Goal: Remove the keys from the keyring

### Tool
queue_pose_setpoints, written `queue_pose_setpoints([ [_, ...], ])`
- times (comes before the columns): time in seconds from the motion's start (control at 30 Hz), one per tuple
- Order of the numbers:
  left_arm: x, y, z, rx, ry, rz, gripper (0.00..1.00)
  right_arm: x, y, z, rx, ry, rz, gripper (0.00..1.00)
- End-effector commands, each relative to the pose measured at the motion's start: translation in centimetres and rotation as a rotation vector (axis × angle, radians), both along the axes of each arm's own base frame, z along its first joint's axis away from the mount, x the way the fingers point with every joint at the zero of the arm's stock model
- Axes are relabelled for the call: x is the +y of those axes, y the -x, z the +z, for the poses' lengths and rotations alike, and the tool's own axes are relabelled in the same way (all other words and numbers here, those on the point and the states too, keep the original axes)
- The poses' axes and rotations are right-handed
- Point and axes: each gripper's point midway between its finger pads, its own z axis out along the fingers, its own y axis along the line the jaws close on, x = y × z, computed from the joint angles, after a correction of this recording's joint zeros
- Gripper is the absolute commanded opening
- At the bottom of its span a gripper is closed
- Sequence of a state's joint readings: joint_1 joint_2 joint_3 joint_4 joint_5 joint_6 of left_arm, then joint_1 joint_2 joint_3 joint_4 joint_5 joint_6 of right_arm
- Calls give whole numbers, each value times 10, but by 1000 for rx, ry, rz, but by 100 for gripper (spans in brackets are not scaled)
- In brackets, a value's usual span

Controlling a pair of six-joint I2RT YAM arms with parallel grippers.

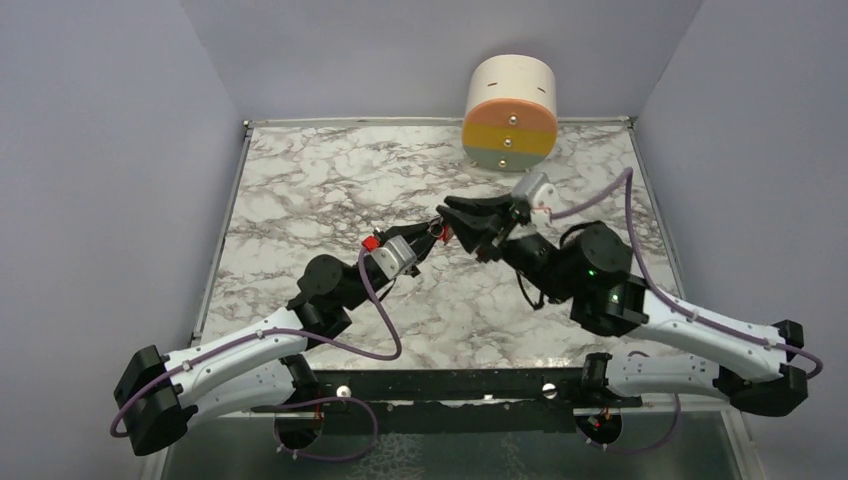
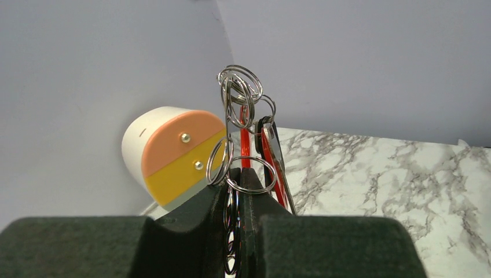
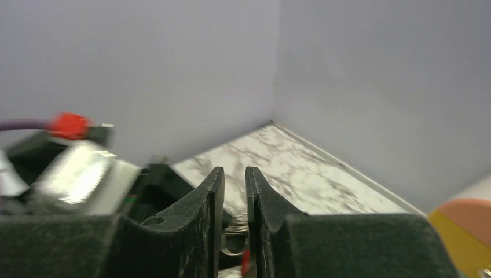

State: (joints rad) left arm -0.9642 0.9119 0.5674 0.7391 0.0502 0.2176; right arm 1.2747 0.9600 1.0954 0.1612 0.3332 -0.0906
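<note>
My left gripper [image 1: 432,234] [image 2: 242,174] is shut on the keyring [image 2: 240,95], and a cluster of thin silver rings stands up above its fingertips. Behind the rings hang a red strip [image 2: 245,145] and a dark-edged flat piece [image 2: 272,142], both edge-on. I cannot tell key from clip there. My right gripper [image 1: 452,212] [image 3: 234,171] is higher than the left one above the marble table [image 1: 300,190]. Its jaws stand a narrow gap apart. A silver ring [image 3: 233,240] and a bit of red [image 3: 245,262] show low in that gap, blurred.
A white cylinder with an orange, yellow and grey-green face [image 1: 510,115] [image 2: 173,156] stands at the table's far edge, just behind the grippers. Grey walls close in the back and both sides. The left arm's camera block [image 3: 81,174] sits close to the right fingers.
</note>
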Motion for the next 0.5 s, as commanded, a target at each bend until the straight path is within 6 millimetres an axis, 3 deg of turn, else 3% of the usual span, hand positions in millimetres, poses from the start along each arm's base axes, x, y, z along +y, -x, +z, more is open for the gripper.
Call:
queue_pose_setpoints([
  [0.0,10,-10,29,-51,42,75,0,-18,-63,13,-23,21,-67,21],
  [0.1,8,-12,36,-61,34,74,0,-23,-126,5,53,25,-9,21],
  [0.17,6,-15,38,-67,20,79,0,-18,-154,-1,73,37,27,21],
  [0.23,3,-19,40,-69,6,86,0,-16,-167,-1,40,37,23,23],
  [0.3,1,-24,39,-66,-10,90,0,-22,-172,10,-12,17,9,32],
  [0.4,-1,-28,41,-63,-8,75,0,-43,-184,15,-60,23,-57,38],
  [0.47,-1,-24,50,-75,7,40,0,-63,-196,4,-51,55,-94,40],
])
